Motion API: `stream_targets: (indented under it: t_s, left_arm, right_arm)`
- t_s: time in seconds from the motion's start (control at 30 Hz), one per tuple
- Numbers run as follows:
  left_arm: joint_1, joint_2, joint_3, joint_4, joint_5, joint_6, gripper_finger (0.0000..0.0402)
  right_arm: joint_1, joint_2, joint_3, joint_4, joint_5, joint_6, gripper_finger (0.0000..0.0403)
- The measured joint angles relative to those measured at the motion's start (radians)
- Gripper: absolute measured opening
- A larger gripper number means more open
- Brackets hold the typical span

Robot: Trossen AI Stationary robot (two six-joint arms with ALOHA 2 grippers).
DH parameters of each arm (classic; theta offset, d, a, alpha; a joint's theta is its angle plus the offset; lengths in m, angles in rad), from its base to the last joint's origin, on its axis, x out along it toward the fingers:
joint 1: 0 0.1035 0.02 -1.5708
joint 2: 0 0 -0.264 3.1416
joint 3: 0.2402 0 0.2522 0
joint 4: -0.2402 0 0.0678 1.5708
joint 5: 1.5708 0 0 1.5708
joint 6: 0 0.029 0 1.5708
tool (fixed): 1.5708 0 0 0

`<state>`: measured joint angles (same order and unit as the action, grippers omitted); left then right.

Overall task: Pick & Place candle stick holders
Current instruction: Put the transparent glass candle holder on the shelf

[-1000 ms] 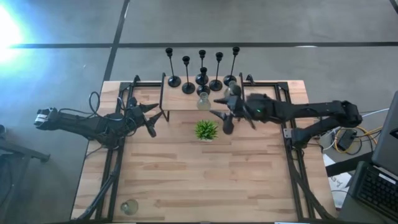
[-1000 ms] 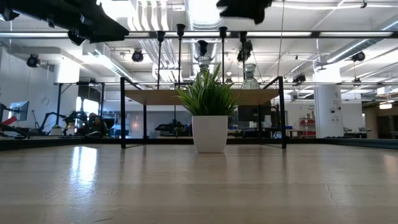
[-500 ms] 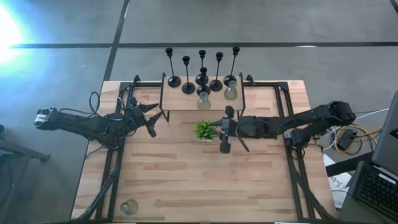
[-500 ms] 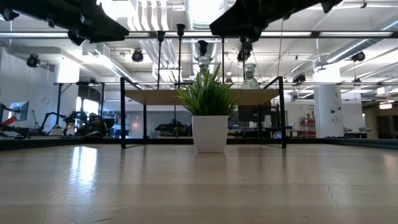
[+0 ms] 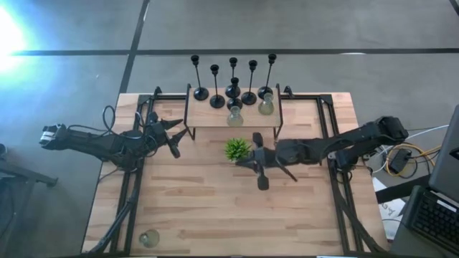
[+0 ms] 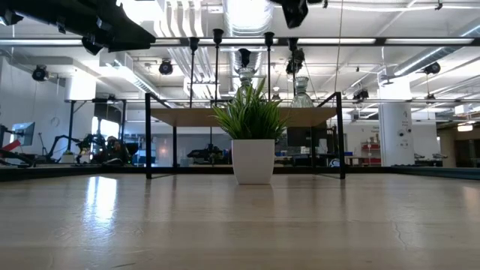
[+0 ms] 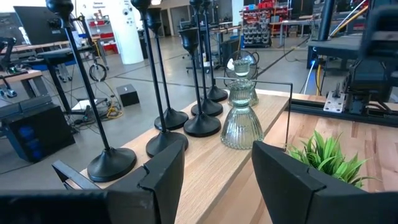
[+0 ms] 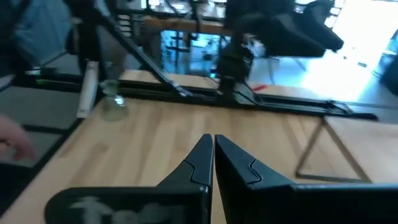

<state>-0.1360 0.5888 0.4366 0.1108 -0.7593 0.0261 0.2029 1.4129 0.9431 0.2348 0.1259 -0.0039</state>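
Standing on the raised shelf (image 5: 208, 119) at the table's (image 5: 215, 208) far edge were the black sticks (image 5: 217, 89), six by count. All were upright on their round bases, long axes vertical, cups pointing up. They were grouped in a loose row, bases near one another, likely so that each could be reached from the front.

Two glass holders (image 5: 234, 116) stood on the same shelf, just in front of the sticks. Both were upright, wide base down and narrow mouth up, with a short vertical axis. In the left wrist view one (image 7: 241, 112) stood ahead of the other.

A third glass holder (image 5: 149, 238) stood alone at the table's near left corner, well apart from the rest. It looked upright, and was probably already moved or else awaiting collection.

The plant (image 5: 237, 150) sat mid-table, below the shelf front, and was not part of the job.

The right gripper (image 8: 213, 149) hung above the table just beside the plant. Its fingers were pressed together with nothing between them. It faced across the boards toward the lone holder (image 8: 112, 106), apparently in transit between shelf and table.

The left gripper (image 7: 217, 158) waited at the table's left side, near the shelf's corner. Its fingers were apart and empty, aimed at the shelf row.
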Motion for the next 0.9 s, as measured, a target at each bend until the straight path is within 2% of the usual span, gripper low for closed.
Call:
stream_targets:
  t_s: [0.2, 0.4, 0.73, 0.9]
  left_arm:
    - [0.0, 0.0, 0.0, 0.0, 0.0, 0.0, 0.0193]
    - [0.0, 0.001, 0.0, 0.0, 0.0, 0.0, 0.0193]
    - [0.0, 0.002, 0.0, 0.0, 0.0, 0.0, 0.0193]
    - [0.0, 0.002, 0.0, 0.001, 0.0, -0.002, 0.0193]
  right_arm:
    - [0.079, 0.025, 0.035, -0.13, -0.024, 0.056, 0.0008]
    - [0.144, 0.081, 0.034, -0.155, -0.034, 0.132, 0.0008]
    - [0.164, 0.039, 0.034, -0.211, 0.001, 0.124, 0.0008]
    - [0.165, 0.014, 0.033, -0.315, 0.012, 0.138, 0.0008]
